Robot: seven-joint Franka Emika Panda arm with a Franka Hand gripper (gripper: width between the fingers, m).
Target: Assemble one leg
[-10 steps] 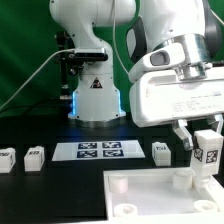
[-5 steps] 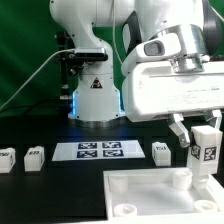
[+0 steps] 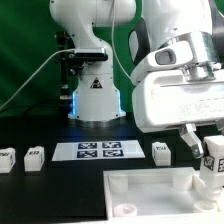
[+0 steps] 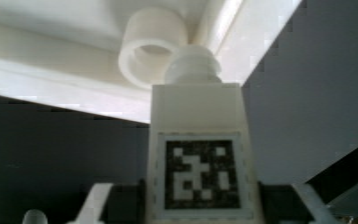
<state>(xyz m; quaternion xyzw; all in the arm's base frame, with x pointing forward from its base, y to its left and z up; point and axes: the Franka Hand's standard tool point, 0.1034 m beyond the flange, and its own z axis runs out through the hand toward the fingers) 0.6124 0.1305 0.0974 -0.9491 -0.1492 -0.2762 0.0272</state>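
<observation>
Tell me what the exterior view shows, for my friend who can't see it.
The robot's gripper holds a small white leg upright at a corner socket of the big white plate. Three loose legs and the marker board lie behind on the black table.

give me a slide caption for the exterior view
Pincer holding the leg upright at a corner of the plate.

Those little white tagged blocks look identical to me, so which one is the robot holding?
The leg at the exterior view's right, upright in the gripper above the plate; the other legs lie loose on the table.
</observation>
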